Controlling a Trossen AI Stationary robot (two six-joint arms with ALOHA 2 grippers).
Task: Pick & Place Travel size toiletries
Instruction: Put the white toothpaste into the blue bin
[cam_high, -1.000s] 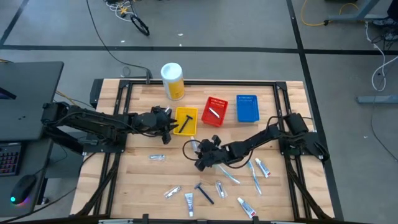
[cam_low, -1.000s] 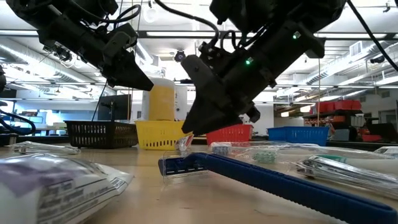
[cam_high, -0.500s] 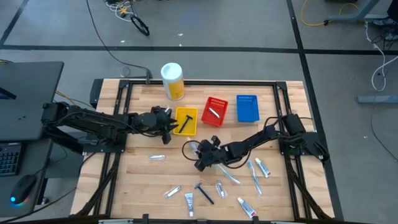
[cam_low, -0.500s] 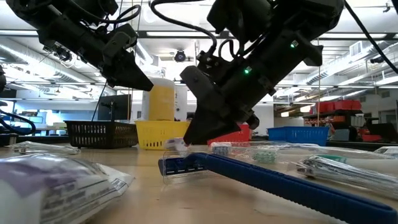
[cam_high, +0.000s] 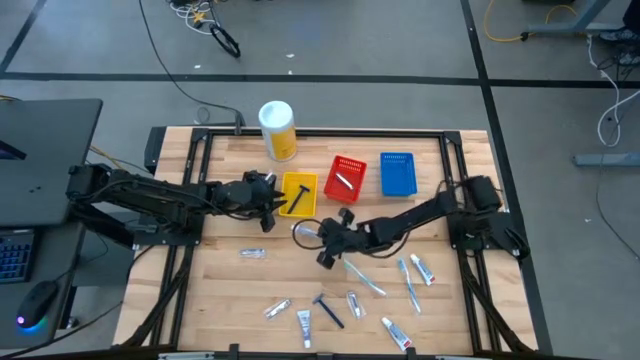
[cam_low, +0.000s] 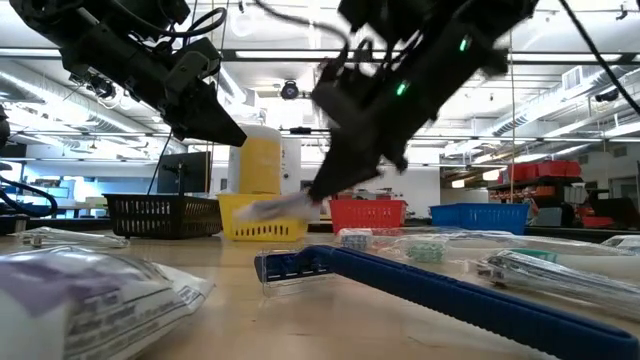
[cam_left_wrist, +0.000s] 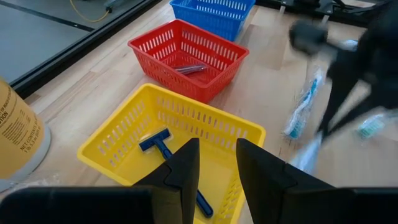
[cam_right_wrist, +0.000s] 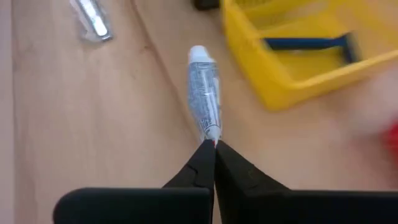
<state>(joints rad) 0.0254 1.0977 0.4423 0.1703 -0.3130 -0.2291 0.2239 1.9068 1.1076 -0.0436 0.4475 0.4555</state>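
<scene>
My right gripper (cam_high: 322, 243) hangs over the middle of the table, shut on a small white tube (cam_right_wrist: 203, 93), one of the travel size toiletries. The tube also shows blurred in the low view (cam_low: 282, 205), above the tabletop. My left gripper (cam_left_wrist: 215, 152) stands open and empty over the yellow basket (cam_left_wrist: 124, 134), where a blue razor (cam_left_wrist: 163, 146) lies on the bottom. A silver tube (cam_left_wrist: 188, 68) lies in the red basket (cam_high: 345, 178). The blue basket (cam_high: 397, 174) stands to its right. My right gripper pinches the tube's flat crimped end (cam_right_wrist: 211, 133) between its two fingertips. The tube runs straight out beyond the fingers, cap end (cam_right_wrist: 198, 53) away from them. It is lifted clear of the table, tilted, the cap end lowest (cam_low: 255, 210).
A yellow white-lidded canister (cam_high: 278, 130) stands at the far edge. Several tubes, toothbrushes (cam_high: 365, 279) and a blue razor (cam_high: 328, 310) lie across the near half of the table. A clear packet (cam_high: 252, 253) lies left of centre. A black basket (cam_low: 163, 213) shows in the low view.
My right gripper has shut on the tube's end, then risen and gone a little toward the far edge. The tube, which lay on the table, now hangs clear of it below the fingers.
</scene>
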